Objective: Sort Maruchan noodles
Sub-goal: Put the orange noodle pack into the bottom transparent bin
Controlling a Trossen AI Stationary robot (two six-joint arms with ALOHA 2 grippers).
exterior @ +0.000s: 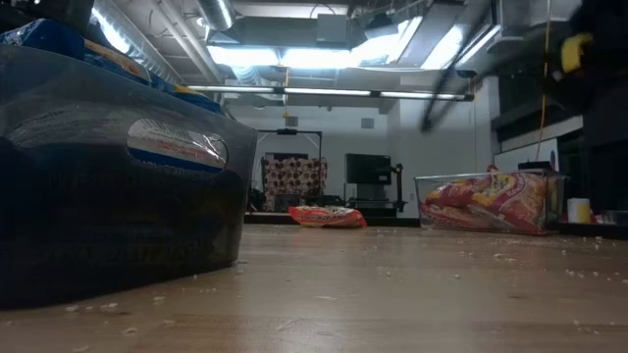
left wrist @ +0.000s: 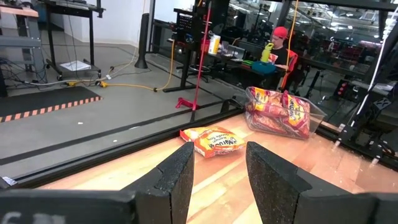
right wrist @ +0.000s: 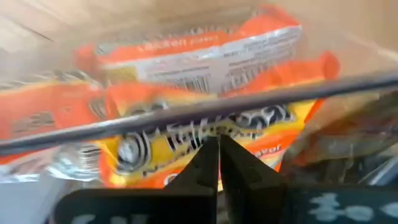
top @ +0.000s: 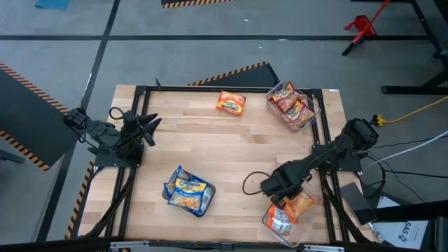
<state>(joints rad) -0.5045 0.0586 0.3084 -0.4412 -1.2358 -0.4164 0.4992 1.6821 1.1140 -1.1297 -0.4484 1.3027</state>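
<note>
The table [top: 231,150] has a pale wooden top, matt, with visible plank grain. The noodle packets [top: 231,103] are of glossy crinkled plastic (light reflects on them). Two bins [top: 313,115] are clear, shiny plastic; the one with the blue packets is dark, smoky plastic. The frame [top: 143,91] looks like black metal.

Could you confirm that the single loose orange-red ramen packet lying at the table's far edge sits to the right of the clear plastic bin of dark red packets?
Not quite: the high view shows the loose orange-red ramen packet lying to the left of the clear plastic bin of dark red packets, not the right. It does lie at the table's far edge.
</note>
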